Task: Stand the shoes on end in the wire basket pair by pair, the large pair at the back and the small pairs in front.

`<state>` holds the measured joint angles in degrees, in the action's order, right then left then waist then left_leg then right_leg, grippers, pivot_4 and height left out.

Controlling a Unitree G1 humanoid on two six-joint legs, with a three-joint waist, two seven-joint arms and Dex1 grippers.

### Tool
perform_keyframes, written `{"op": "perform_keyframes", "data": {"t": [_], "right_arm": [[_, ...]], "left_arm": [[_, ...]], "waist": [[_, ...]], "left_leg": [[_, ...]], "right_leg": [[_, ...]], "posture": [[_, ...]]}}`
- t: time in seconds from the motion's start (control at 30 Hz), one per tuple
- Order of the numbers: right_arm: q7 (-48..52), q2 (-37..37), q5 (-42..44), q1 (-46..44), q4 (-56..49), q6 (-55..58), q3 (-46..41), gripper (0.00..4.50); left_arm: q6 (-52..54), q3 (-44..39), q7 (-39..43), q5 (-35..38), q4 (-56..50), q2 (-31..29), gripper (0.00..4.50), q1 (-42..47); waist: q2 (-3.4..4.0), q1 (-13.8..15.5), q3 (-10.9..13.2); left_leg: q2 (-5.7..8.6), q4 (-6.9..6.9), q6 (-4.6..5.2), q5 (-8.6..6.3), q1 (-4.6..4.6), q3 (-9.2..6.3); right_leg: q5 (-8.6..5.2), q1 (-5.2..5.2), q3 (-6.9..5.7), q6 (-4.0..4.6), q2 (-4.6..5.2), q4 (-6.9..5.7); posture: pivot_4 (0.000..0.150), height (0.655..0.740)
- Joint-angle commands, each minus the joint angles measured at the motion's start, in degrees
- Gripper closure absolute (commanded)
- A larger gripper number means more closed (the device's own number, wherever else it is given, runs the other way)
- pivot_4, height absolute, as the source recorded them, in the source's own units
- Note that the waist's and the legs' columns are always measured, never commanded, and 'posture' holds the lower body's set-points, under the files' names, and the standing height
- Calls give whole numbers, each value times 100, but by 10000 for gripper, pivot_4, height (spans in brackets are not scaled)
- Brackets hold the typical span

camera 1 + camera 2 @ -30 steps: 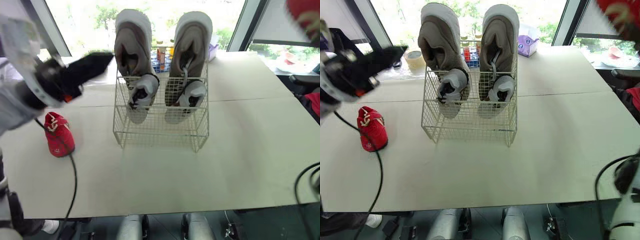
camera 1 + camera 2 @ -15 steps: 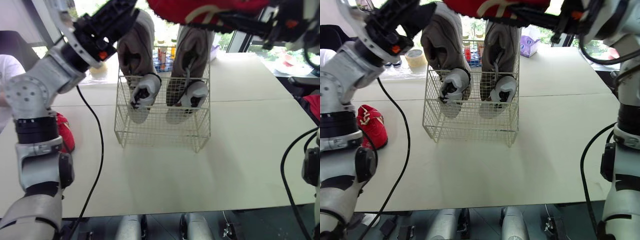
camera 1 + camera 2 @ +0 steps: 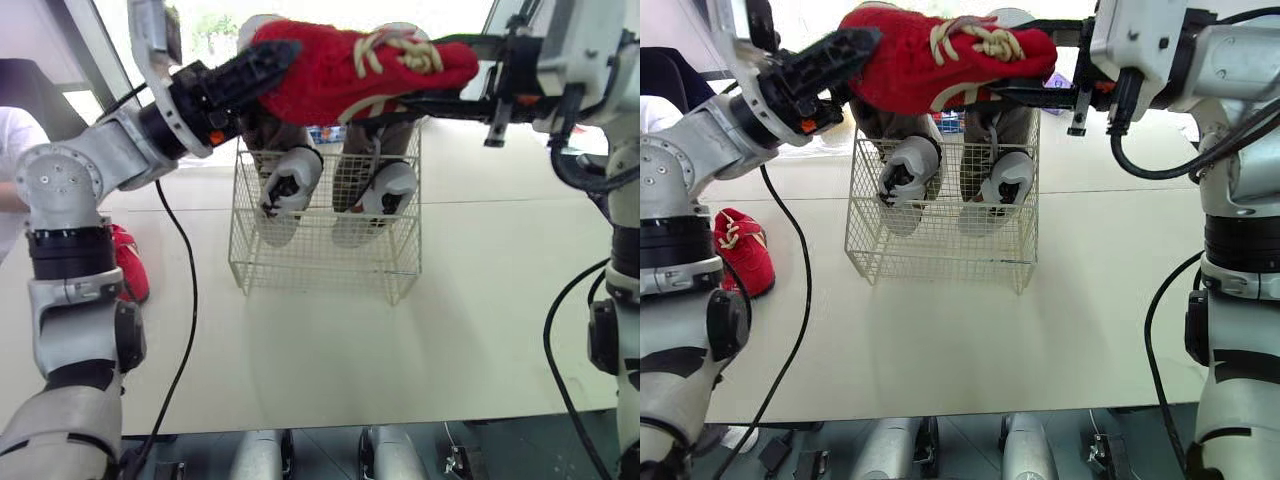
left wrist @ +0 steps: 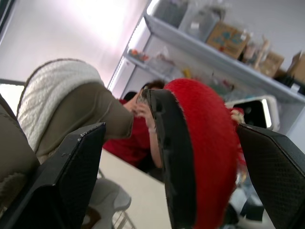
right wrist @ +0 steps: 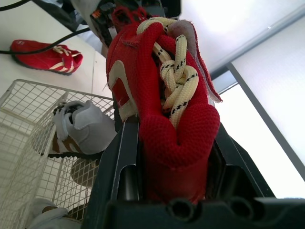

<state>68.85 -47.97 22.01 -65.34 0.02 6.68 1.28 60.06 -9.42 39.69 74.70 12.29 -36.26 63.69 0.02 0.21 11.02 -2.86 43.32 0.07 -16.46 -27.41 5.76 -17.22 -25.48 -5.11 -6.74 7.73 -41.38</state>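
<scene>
The red shoe [image 3: 350, 70] hangs in the air on its side, held level between the two hands. It is rough red fabric with a black sole. Its thick cream laces [image 3: 405, 45], flecked with black, are knotted near the ankle opening, and a cream stripe [image 5: 116, 81] runs along its flank.

The right hand [image 3: 1025, 60] has the heel end. Its two long black fingers are closed on the shoe from either side, with the red fabric bulging between them.

The left hand [image 3: 240, 80] is at the toe end. Its fingers are spread wide, one on each side of the toe, and the wrist view shows a gap on both sides of the shoe.

Directly beneath both hands stands the wire basket [image 3: 320, 250]. The large pair [image 4: 71, 105] is taupe with a white knitted-looking part, and stands on end at the back. A small pair [image 3: 290, 180] in grey-white stands in front of it.

A second red shoe [image 3: 740, 250], with the same cream laces, lies on the counter [image 3: 480, 300]. It is below and outward of the left hand, well apart from the basket.
</scene>
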Motion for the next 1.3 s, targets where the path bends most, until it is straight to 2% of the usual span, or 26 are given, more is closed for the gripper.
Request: {"op": "perform_keyframes", "data": {"t": [0.03, 0.07, 0.13, 0.23, 0.3, 0.4, 0.53, 0.63, 0.67, 0.7, 0.77, 0.87, 0.97, 1.3], "right_arm": [[322, -96, -61, -141, -258, -300, -35, 31091], [377, -88, -94, -160, -239, -371, -22, 31091], [477, -67, -102, -213, -200, -400, -31, 31091], [430, -52, -60, -226, -300, -193, -100, 31091], [256, -54, 98, -170, -384, 181, -239, 31091], [-268, -93, 799, -89, -427, 1306, -818, 20822], [-1092, -55, 1263, 221, -706, 2089, -1420, 362], [-2307, 403, 1988, 442, -1053, 2889, -2074, 362], [-2942, 755, 2559, 496, -1125, 3231, -2377, 362], [-3454, 1112, 3154, 594, -1209, 3488, -2617, 362], [-4576, 2248, 4374, 891, -1330, 3660, -2793, 362], [-5537, 3306, 5396, 1012, -1455, 3607, -2713, 362], [-5919, 3530, 5532, 960, -1518, 3671, -2420, 362], [-5906, 3559, 5391, 565, -1308, 3277, -1983, 362]], "left_arm": [[152, 259, 627, -524, -58, -149, 5149, 175], [215, 272, 793, -562, -111, -173, 8675, 163], [354, 241, 1011, -586, -199, -196, 18591, 145], [431, -39, 942, -486, -129, -80, 33939, 194], [532, -299, 827, -276, -179, -46, 42072, 176], [620, -832, 415, 232, -407, 89, 42487, 1], [611, -1327, -523, 1027, -879, 480, 42487, -590], [160, -1621, -1441, 1764, -1429, 965, 42487, -1065], [-108, -1705, -1784, 1962, -1611, 1191, 42487, -1176], [-414, -1753, -2082, 1988, -1775, 1433, 42487, -1235], [-1160, -1634, -2510, 1557, -2170, 2057, 42487, -1223], [-1797, -1512, -2778, 1350, -2365, 2647, 42487, -1212], [-1950, -1380, -2783, 1365, -2391, 2756, 42487, -1261], [-1826, -1124, -2334, 1276, -2155, 2226, 42487, -1263]], "waist": [[0, -3, 0], [-2, -11, 1], [-2, -27, 1], [-2, -64, 1], [-2, -92, 1], [-2, -95, 2], [-3, -86, 2], [-4, -78, 1], [-4, -76, 1], [-14, -76, -3], [-26, -75, -8], [-34, -81, -14], [-30, -69, -11], [-31, -86, -11]], "left_leg": [[0, 0, 0, 0, 0, 0], [0, 0, 0, 0, 0, 1], [-1, -1, 0, 0, -1, 1], [-2, -2, 0, 0, -1, 0], [-2, -2, 0, 0, -1, -2], [-5, -4, -1, 0, -1, -2], [-7, -4, -1, 0, 4, -4], [-7, 1, -1, 0, 8, -19], [-8, 3, -1, 1, 7, -29], [-8, 6, -1, 1, 5, -33], [-9, 13, -3, 2, 2, -45], [-4, 14, -3, 2, 1, -41], [0, 15, -2, 2, -17, -21], [0, 11, 4, -2, -15, -21]], "right_leg": [[0, 0, 0, 0, -1, 0], [0, -1, 0, 0, 0, 0], [0, -2, 0, 0, 0, 0], [0, -2, 0, 0, 0, 0], [0, -2, 1, 0, 0, 0], [0, -3, 1, 0, 1, 0], [0, 4, 1, 1, 6, 2], [1, 11, 1, 2, 10, -3], [1, 10, 1, 2, 10, -4], [1, 10, 1, 3, 10, -6], [2, 14, -6, 4, 8, -8], [2, 16, -11, 5, 5, -8], [2, -4, -9, 5, 4, -17], [2, -3, -9, 4, -2, -7]], "posture": [[1500, 6675], [1500, 6675], [1500, 6675], [1500, 6675], [1500, 6675], [1500, 6675], [1500, 6675], [1500, 6675], [1500, 6675], [1500, 6675], [1500, 6675], [1500, 6675], [1500, 6675], [1500, 6675]]}}
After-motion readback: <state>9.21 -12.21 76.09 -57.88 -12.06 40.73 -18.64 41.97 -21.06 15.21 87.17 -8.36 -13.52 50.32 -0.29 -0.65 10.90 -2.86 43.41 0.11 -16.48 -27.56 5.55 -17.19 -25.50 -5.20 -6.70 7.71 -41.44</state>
